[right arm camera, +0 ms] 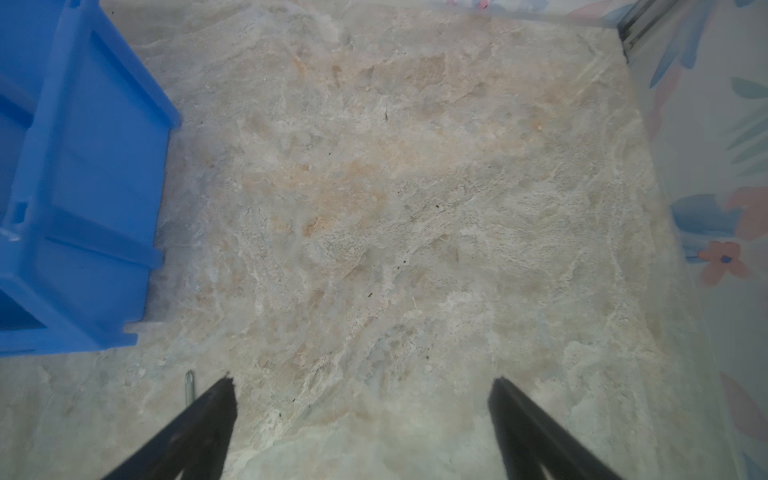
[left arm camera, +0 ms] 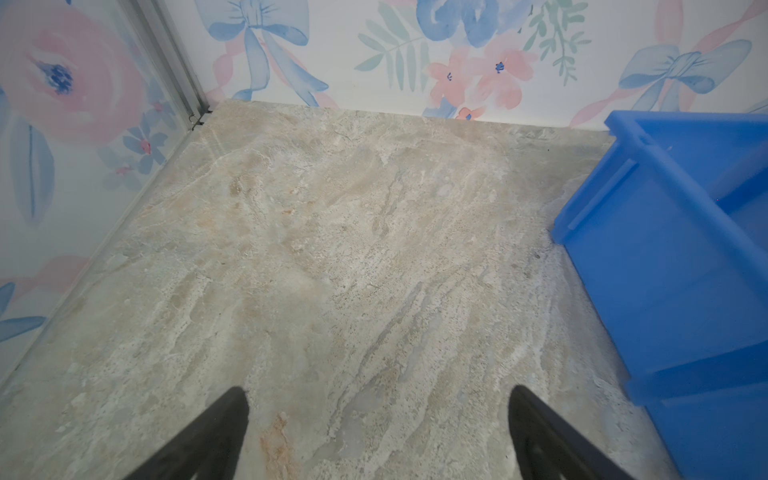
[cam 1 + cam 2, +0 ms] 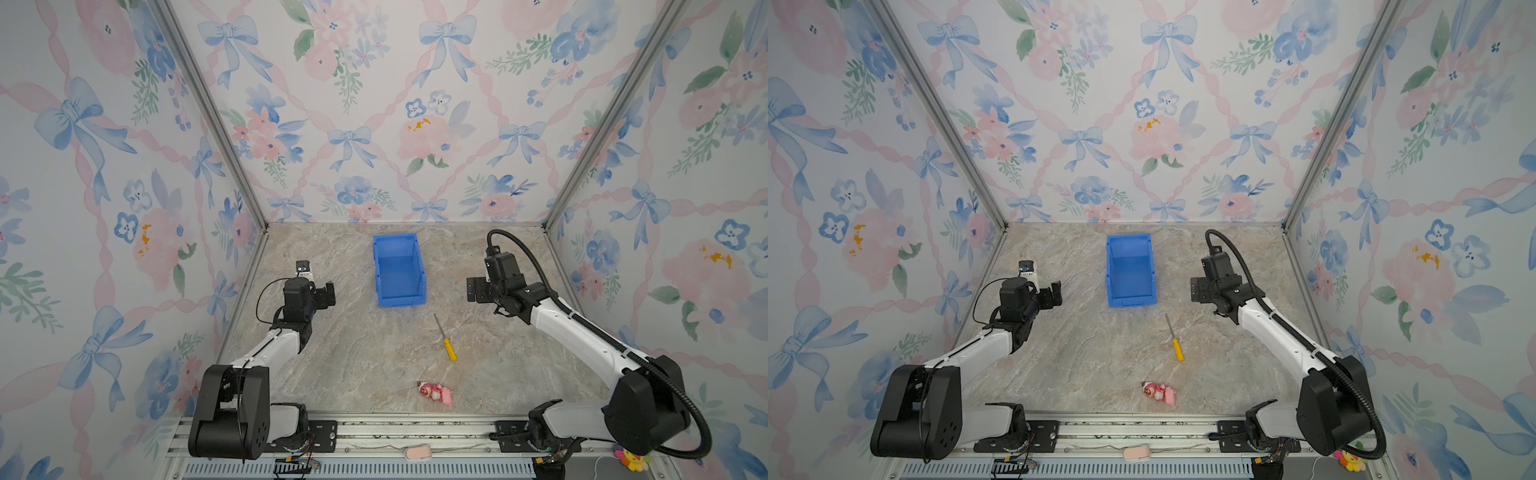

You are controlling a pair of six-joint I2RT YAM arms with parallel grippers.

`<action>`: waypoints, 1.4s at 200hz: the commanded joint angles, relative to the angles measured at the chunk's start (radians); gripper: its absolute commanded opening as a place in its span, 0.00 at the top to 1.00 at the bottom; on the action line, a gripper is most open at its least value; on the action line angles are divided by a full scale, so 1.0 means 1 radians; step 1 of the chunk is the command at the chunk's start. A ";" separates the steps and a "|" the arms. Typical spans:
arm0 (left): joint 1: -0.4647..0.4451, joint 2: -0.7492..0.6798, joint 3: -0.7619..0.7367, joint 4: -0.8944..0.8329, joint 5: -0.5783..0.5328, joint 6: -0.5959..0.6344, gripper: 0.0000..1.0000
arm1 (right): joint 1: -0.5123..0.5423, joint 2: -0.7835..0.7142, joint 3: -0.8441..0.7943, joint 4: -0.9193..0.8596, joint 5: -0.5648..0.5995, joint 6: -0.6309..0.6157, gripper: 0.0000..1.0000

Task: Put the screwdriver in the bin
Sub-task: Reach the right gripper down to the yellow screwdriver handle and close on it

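My right claw (image 1: pixel 361 384) hangs wide open with nothing in it, and my left claw (image 2: pixel 378 395) gapes empty too. The blue bin (image 3: pixel 398 243) stands between them, apart from both. The screwdriver (image 3: pixel 445 337) lies flat on the tabletop, back from the right claw toward the arm bases (shaft pointing at the bin, not touching it). A white label (image 3: pixel 304 271) near the left claw is too small to read. The tabletop (image 3: pixel 353 365) is marbled beige. A pink doll (image 3: pixel 434 391) lies farther back, and bow-and-flower wallpaper (image 3: pixel 374 124) covers the walls.

Our left arm (image 3: pixel 270 345) reached forward with its wrist tipped down, and our left pincer (image 2: pixel 379 392) stood spread wide, empty. Our right arm (image 3: pixel 573 332) mirrored it, our right pincer (image 1: pixel 363 380) likewise spread wide, gripping nothing.
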 commanded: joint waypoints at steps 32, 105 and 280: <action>-0.004 -0.036 0.078 -0.285 0.156 -0.135 0.02 | 0.136 -0.009 -0.050 -0.222 -0.103 0.090 0.03; -0.005 -0.131 -0.022 -0.286 0.165 -0.173 0.02 | 0.285 0.043 -0.120 -0.190 -0.189 0.148 0.01; -0.014 -0.147 -0.027 -0.279 0.132 -0.150 0.02 | 0.358 0.251 -0.130 -0.107 -0.239 0.189 0.46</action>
